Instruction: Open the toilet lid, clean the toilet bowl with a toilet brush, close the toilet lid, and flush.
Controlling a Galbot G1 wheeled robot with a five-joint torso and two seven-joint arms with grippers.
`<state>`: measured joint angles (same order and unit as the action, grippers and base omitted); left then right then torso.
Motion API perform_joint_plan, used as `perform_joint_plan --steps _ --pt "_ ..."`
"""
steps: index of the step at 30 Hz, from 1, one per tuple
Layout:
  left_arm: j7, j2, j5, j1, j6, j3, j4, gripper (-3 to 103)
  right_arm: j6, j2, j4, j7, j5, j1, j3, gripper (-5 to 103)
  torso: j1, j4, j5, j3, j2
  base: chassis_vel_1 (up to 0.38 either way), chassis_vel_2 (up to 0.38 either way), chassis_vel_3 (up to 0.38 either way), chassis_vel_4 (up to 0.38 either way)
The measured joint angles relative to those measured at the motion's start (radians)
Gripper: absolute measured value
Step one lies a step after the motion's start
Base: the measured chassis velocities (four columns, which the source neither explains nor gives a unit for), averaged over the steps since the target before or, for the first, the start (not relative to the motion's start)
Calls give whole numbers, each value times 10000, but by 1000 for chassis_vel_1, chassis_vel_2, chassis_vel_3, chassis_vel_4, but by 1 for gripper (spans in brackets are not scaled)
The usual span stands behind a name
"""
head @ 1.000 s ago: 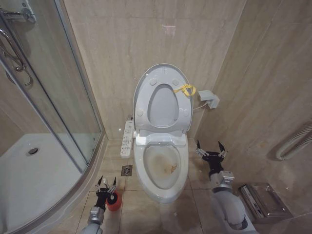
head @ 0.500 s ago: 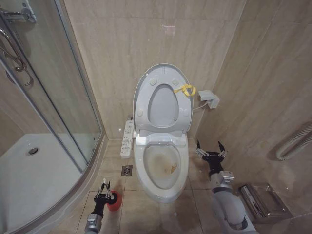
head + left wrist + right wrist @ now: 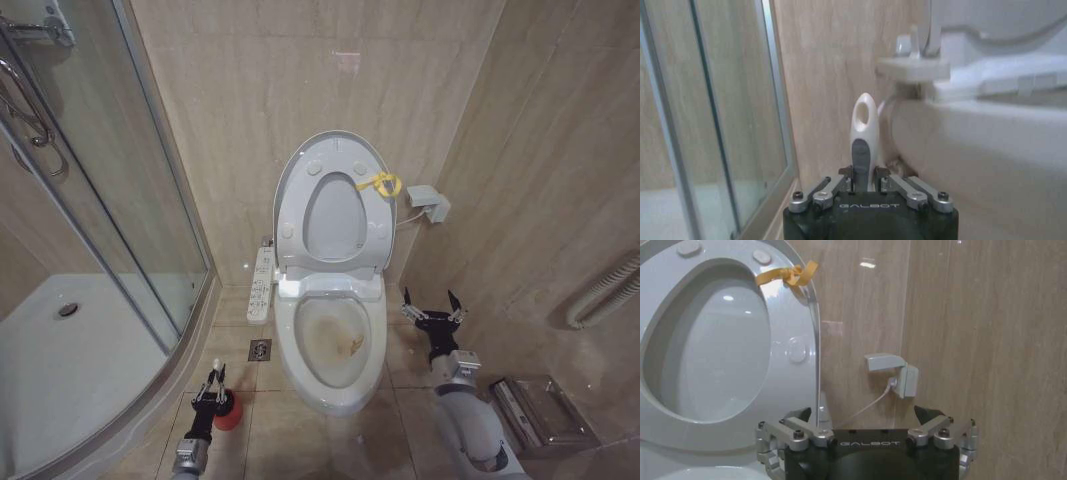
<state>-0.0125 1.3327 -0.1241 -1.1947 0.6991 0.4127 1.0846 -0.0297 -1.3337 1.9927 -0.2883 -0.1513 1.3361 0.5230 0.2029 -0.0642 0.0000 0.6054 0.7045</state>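
The toilet lid (image 3: 330, 200) stands raised against the back wall, with the seat ring (image 3: 333, 222) lifted against it. A yellow loop (image 3: 381, 183) hangs at the lid's edge on the side toward the wall socket (image 3: 428, 202). Small round bumpers are visible on the underside in the right wrist view (image 3: 762, 256).

The toilet bowl (image 3: 330, 345) is exposed. Yellowish-brown staining marks its inner surface.

The left claw (image 3: 211, 386) is low at the left of the bowl, directly above the red holder cup (image 3: 229, 414) on the floor tiles. In the left wrist view its fingers (image 3: 833, 185) sit closed in against the white handle of the toilet brush (image 3: 863, 135), which rises upright between them and ends in an oval eyelet. The brush head cannot be seen. The bowl's outer wall is just beside this claw.

The right claw (image 3: 433, 312) is at the right of the bowl, well apart from it, above the floor. Its fingers (image 3: 792, 432) are spread wide and hold nothing. It faces the raised lid and the wall socket.

A control panel (image 3: 260, 285) is mounted at the left of the bowl. A floor drain (image 3: 259, 349) lies between the bowl and the shower enclosure (image 3: 100, 230).
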Motion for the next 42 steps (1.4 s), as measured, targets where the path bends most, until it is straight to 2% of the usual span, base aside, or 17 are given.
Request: perform_joint_plan --steps 3,7,10,11,14,15,17,18,21,23,27,35,42 --pt "-89 -47 3 -493 -41 65 1160 19 0 0 1 0 0 0 0 100 0 1 0 0 0 0 0 0 0" --pt "-179 -70 -10 -808 -187 146 1985 19 0 0 1 0 0 0 0 100 0 1 0 0 0 0 0 0 0" --pt "-501 -102 -7 -1251 -406 332 3342 19 0 0 0 0 0 0 0 100 0 2 0 0 0 0 0 0 0" --pt "-501 -102 -7 -1251 -406 332 3342 19 0 0 0 0 0 0 0 100 0 2 0 0 0 0 0 0 0" --pt "-557 -248 -19 -1804 -665 362 4719 19 0 0 0 1 0 0 0 100 0 2 0 0 0 0 0 0 0" --pt "-557 -248 -19 -1804 -665 362 4719 19 0 0 0 1 0 0 0 100 0 2 0 0 0 0 0 0 0" --pt "-589 -369 -49 -2284 -1006 365 5891 19 0 0 0 1 0 0 0 100 0 1 0 0 0 0 0 0 0" --pt "-589 -369 -49 -2284 -1006 365 5891 19 0 0 0 1 0 0 0 100 0 1 0 0 0 0 0 0 0" --pt "-670 -553 -133 -2960 -1526 359 7563 19 0 0 0 -1 0 0 0 100 0 2 0 0 0 0 0 0 0" --pt "-685 -604 -155 -3123 -1636 359 7970 19 0 0 1 1 0 -1 0 100 0 0 1 0 0 0 0 0 0" --pt "-721 -843 -310 -4046 -2255 372 9782 19 0 0 0 -1 0 0 0 100 -1 4 0 0 0 0 0 0 0" --pt "-643 -1256 -384 -4230 -2537 145 10969 19 0 0 0 0 0 0 0 100 0 2 1 0 1 0 0 0 0" --pt "-478 -1986 -901 -3278 -2649 -186 10944 19 0 0 1 -2 0 0 1 100 -2 0 0 -1 1 1 3 2 -8"
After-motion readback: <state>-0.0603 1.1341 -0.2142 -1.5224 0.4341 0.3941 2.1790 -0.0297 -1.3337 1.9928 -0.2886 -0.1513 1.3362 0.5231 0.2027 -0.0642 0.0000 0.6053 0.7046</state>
